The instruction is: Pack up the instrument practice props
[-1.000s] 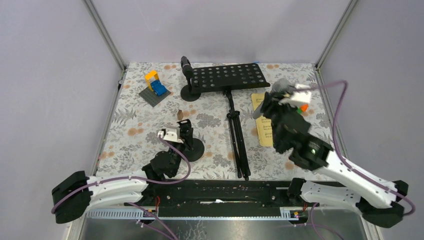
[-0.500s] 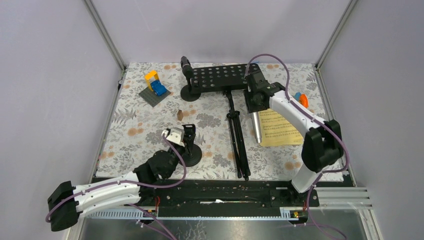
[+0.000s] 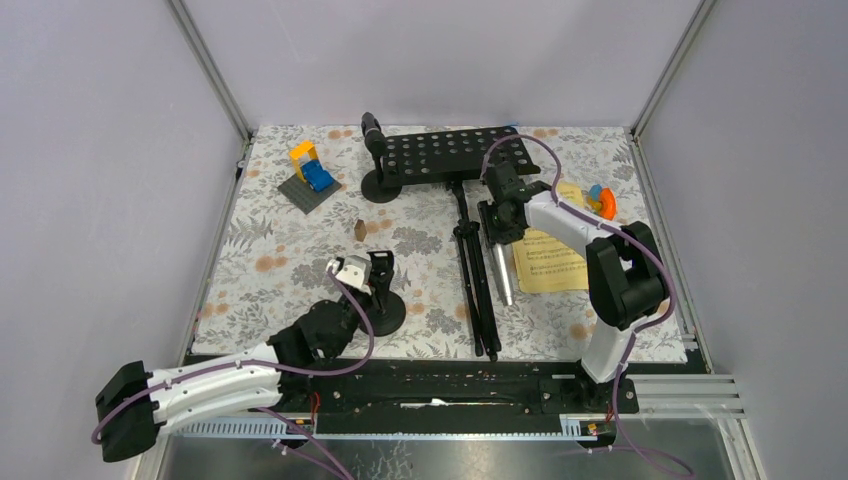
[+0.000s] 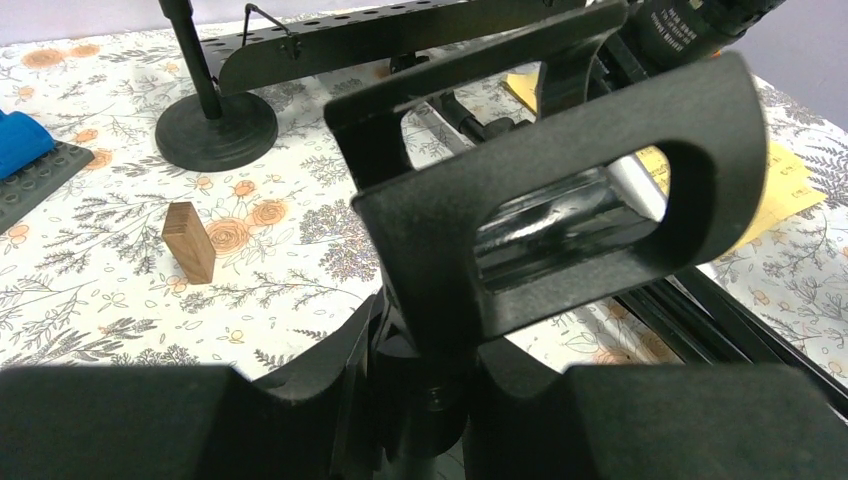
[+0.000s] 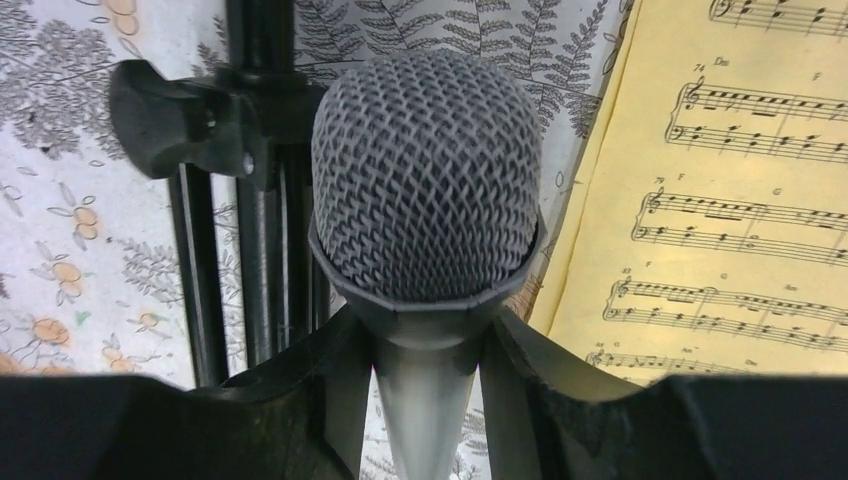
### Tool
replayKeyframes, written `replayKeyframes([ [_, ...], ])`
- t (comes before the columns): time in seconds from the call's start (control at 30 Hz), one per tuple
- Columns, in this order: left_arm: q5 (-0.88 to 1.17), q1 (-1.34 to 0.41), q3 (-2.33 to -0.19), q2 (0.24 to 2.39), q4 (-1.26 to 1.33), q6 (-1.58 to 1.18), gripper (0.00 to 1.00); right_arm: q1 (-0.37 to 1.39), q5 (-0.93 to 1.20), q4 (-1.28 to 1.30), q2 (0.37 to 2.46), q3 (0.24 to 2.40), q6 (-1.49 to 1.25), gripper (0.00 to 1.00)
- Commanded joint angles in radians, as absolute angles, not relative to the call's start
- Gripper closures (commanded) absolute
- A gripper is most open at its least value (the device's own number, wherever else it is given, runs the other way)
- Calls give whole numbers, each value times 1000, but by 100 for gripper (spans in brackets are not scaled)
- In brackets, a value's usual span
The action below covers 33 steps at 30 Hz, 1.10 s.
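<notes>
Desk, contents left to right:

1. Yellow-and-blue block build, far left; not yours to pack.
2. Small wooden block, upright, standing alone.
3. Near disc-based post with its microphone clip empty; your left pincer is partly closed on the stem below the clip; post and pincer have drawn slightly toward the arm bases over the last second.
4. Far disc-based post, upright at the back, with the black microphone on it.
5. Perforated music rack, lying flat, its tripod legs folded and pointing toward you.
6. Silver microphone; your right pincer is part-open around its neck, just behind the mesh head; a second ago this arm was raised high on the right; it is now low, and the microphone has moved left off the pages to just beside the tripod legs; whether its tail touches the desk, you cannot tell.
7. Yellow sheet-music pages, flat, now mostly uncovered.
8. Orange-green-blue toy, far right; leave it.

Judgement: two props are in hand and none is stowed; no container is in view.
</notes>
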<state>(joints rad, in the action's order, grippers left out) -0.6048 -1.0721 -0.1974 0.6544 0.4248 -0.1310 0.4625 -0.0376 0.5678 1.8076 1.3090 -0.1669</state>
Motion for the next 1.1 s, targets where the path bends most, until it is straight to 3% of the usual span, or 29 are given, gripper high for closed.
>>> replayKeyframes([
  [0.0,-587,-1072,-240,660,558,-157,100,460,-82,392,1801,1213,-212,69],
  [0.3,-621,-1072,-230,637,537,-185,100,460,-110,185,1777,1057,-244,52],
  [0.47,-620,-1072,-198,598,546,-187,87,460,-103,180,1725,1047,-248,38],
  [0.6,-626,-1072,-186,608,576,-150,85,460,-110,215,1633,1048,-258,26],
  [0.8,-710,-1071,-145,647,706,-131,100,459,-101,251,1417,1011,-274,24],
  [0.93,-734,-1013,-138,703,794,-80,100,460,-62,284,1313,1002,-273,23],
  [1.07,-704,-830,-143,781,862,-107,100,459,-33,309,1229,975,-291,23],
])
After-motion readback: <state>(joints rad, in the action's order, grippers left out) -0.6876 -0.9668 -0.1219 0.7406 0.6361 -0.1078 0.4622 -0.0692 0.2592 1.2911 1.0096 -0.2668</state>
